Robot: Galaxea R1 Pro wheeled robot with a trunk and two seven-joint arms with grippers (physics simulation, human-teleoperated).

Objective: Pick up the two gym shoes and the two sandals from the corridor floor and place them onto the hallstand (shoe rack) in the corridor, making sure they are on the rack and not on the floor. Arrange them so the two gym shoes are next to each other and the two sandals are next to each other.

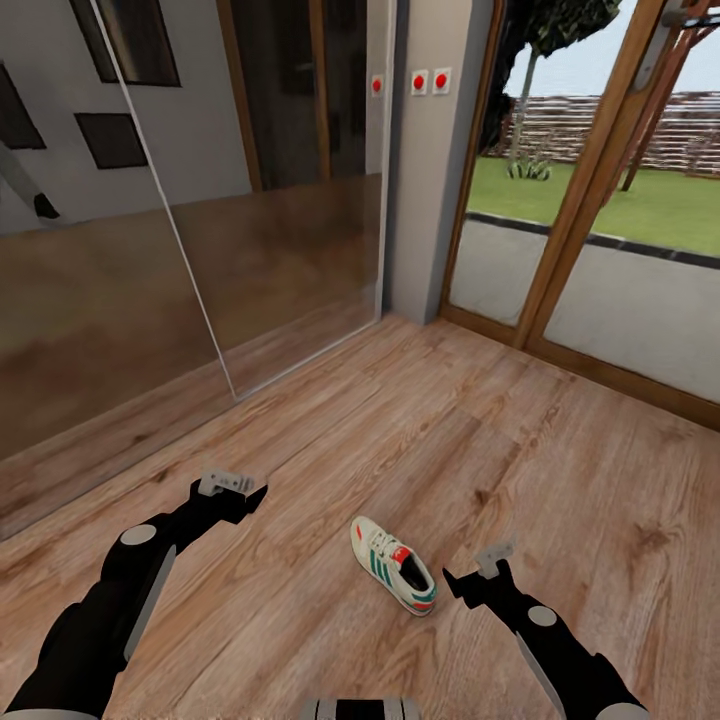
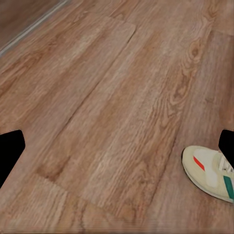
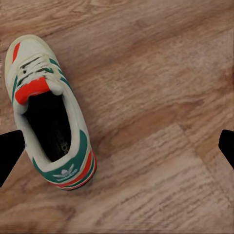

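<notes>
Wood-grain plank flooring in light brown (image 1: 420, 430) spreads before us, and on it lies one white low-top gym shoe with green side stripes and a red-orange tongue (image 1: 393, 564). We take that shoe as our landmark. It rests on its sole, upright, toe pointing away from us toward the glass sliding panel (image 1: 250, 180), heel nearest our trunk.

Our left gripper (image 1: 240, 492) hangs above the floor to the left of the shoe, well apart from it; its fingers stand wide, with bare planks between them, and in the left wrist view the shoe's toe (image 2: 209, 170) lies just inside one dark fingertip (image 2: 227, 146).

Our right gripper (image 1: 470, 580) hovers just beside the shoe's heel, on its right, not touching it. Its fingers are spread wide and hold nothing; in the right wrist view the shoe (image 3: 48, 112) lies close to one fingertip (image 3: 9, 151), its dark opening facing up.

Beyond the shoe, a wood-framed glass door (image 1: 590, 200) shows a green lawn (image 1: 620, 205) outside.
</notes>
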